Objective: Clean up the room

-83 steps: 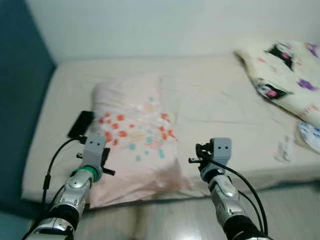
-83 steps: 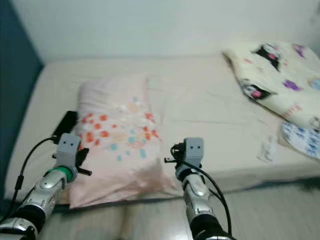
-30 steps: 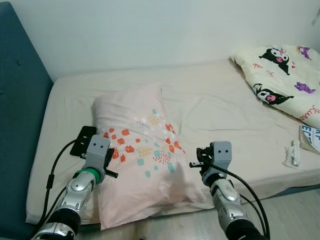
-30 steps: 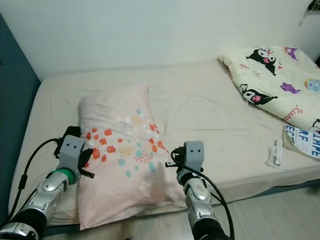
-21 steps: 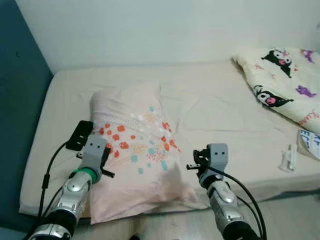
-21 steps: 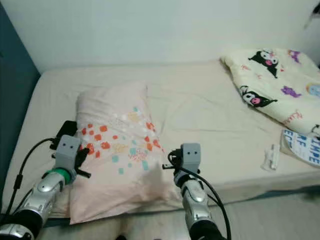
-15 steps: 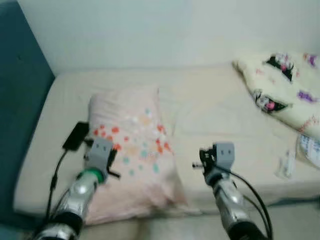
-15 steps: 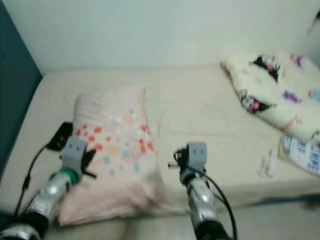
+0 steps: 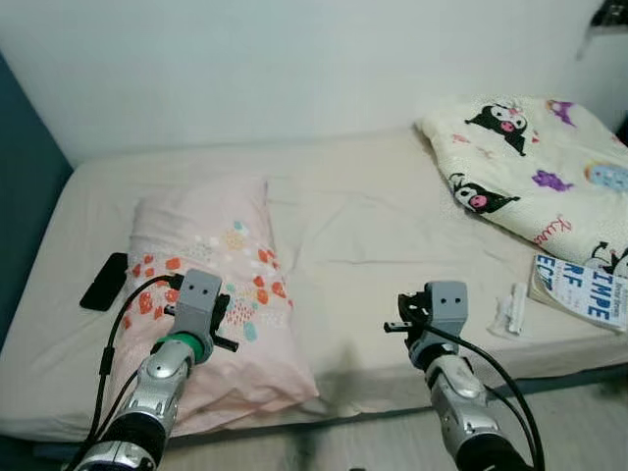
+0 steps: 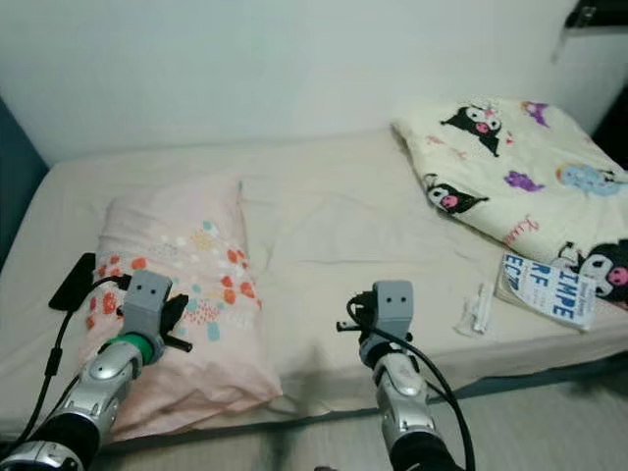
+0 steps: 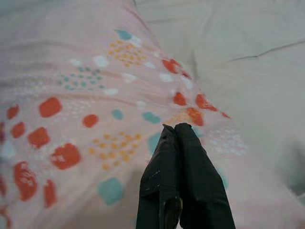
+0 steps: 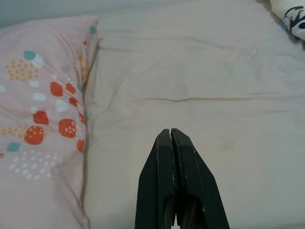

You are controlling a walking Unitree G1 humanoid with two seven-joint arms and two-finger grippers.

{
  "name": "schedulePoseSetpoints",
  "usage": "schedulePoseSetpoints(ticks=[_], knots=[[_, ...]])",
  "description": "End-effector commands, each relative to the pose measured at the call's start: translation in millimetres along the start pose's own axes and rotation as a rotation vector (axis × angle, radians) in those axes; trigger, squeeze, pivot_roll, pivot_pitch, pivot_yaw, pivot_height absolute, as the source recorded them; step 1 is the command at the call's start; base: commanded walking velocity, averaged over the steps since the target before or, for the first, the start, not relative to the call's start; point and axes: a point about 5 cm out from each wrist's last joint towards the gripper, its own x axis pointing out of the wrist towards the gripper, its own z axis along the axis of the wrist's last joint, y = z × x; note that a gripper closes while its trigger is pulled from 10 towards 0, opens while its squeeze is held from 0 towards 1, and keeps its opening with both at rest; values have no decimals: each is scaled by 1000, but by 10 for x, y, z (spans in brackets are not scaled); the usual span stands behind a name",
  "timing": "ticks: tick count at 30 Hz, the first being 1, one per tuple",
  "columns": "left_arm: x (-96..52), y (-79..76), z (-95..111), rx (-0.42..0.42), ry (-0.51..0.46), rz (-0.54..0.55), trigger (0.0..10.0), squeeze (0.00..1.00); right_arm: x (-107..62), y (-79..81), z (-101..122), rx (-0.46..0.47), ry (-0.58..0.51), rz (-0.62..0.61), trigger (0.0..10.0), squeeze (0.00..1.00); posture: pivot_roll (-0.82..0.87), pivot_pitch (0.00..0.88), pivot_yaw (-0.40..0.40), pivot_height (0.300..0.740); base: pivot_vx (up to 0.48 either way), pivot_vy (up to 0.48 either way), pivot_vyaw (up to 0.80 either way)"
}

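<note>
Both tools, left tool [image 11: 175,130] and right tool [image 12: 170,133], were pressed closed and empty; the pillow [image 9: 201,294] lay at 9 o'clock, overhanging the bed [image 9: 373,226] edge, so a careless push could drop it.

The right gripper [image 12: 171,131] hangs over the cream bedsheet [image 12: 200,81], its two black fingers [image 12: 159,176] pressed flat together. Beside it lies a pale pink pillow [image 12: 40,95] dotted with red, teal and orange shapes, its edge resting along the creased sheet. A corner of a patterned blanket [image 12: 291,16] peeks in at the far side.
</note>
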Motion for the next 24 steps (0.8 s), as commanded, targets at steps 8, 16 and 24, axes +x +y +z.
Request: schedulePoseSetpoints(ticks=[8,16,24], knots=[[-40,62,-76,-5,33,21,10000,0,-6,78,-55,17,21,16,10000,0,-17,12,76,740,0,480,0],[-42,63,-77,-7,32,23,10000,0,-3,79,-52,14,22,20,10000,0,-16,11,75,740,0,471,0],[-43,73,-66,3,23,22,10000,0,4,92,-50,14,22,23,10000,0,-16,6,76,740,0,291,0]])
